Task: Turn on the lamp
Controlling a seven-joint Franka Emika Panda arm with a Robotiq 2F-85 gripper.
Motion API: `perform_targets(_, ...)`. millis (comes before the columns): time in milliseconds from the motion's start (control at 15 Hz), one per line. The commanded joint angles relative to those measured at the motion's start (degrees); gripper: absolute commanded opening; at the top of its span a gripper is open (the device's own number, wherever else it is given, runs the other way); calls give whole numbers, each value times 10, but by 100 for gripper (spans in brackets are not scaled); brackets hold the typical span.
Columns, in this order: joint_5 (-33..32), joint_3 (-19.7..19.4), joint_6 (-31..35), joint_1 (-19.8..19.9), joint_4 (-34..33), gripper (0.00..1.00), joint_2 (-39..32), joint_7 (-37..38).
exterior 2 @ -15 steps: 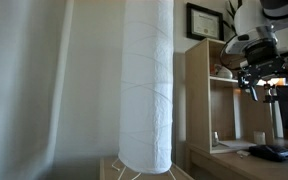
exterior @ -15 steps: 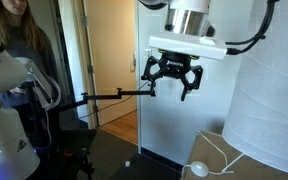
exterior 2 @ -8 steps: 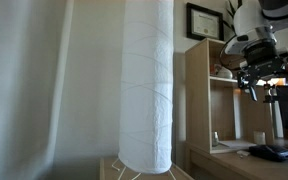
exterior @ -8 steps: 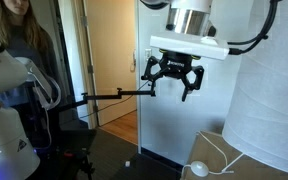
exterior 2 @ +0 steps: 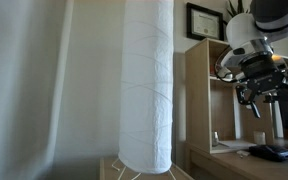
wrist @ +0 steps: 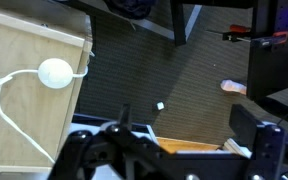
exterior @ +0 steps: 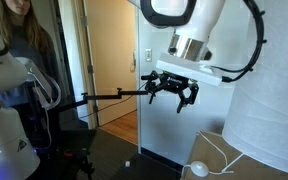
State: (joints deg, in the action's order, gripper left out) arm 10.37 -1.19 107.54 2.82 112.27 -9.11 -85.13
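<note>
The lamp [exterior: 269, 110] does not look lit yet. Its round white switch [exterior: 197, 169] lies on the wooden top [wrist: 34, 125], just beside the shade, and nothing touches it. The gripper [exterior: 171, 94] hangs high above, fingers spread wide and empty. Going down and pressing the switch is left to do.

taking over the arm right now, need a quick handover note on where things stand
Gripper: open, empty, in the air well above the switch.
Lamp: shade stands beside the arm and shows no glow. Its round white switch lies on the wooden top below.
Done: nothing; switch untouched.
Left: lower onto the switch and press it.
</note>
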Motion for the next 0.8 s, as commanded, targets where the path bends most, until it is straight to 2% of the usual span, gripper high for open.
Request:
perform_targets(0, -3, 21, -9, -6, -40, 100, -55, -5)
perform_targets(267, -9, 48, 27, -8, -59, 100, -104, -28)
perform_targets(733, -29, 70, 149, -10, -65, 100, -157, -46)
